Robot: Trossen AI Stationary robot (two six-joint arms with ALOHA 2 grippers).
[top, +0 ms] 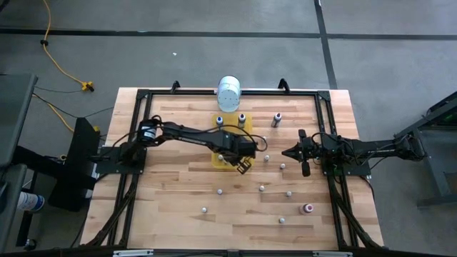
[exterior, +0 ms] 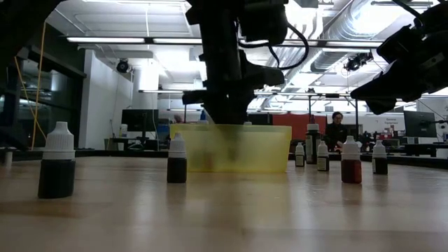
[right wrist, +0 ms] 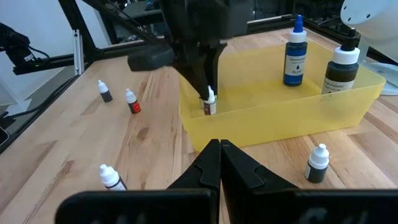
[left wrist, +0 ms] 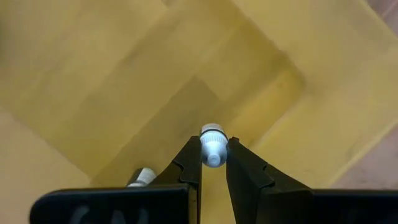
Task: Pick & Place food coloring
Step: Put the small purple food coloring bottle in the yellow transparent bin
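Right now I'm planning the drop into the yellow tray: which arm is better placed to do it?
Left. Its gripper already grips a small bottle inside the yellow tray; the right gripper sits shut and empty beside it.

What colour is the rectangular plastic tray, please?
Translucent yellow rectangular plastic tray, clearest in the right wrist view.

two arms, one yellow tray (top: 218,158), one white container (top: 229,93), and about a dozen small bottles (top: 308,208).
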